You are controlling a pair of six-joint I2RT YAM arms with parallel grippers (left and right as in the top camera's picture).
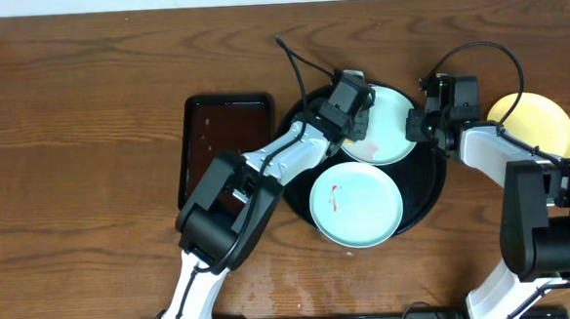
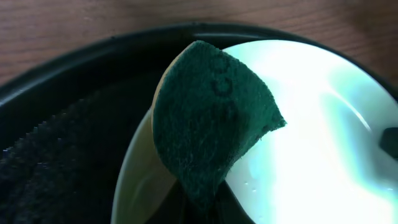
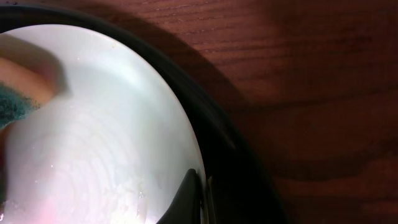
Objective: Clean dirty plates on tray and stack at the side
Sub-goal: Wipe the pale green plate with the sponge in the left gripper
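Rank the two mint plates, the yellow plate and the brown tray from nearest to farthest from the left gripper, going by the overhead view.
1. The rear mint plate, on the black tray, right under the left gripper and its sponge.
2. The front mint plate, red-smeared, nearer the robot.
3. The brown tray, off to the left.
4. The yellow plate, far right, off the black tray.

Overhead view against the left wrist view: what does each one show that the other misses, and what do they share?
Only overhead: the pale yellow round plate on the wood tabletop, the near mint-white plate with a red smear, the rectangular dark brown tray. Only left wrist: the dark green scouring pad, close up. Both: the far mint-white plate and the round glossy black tray.
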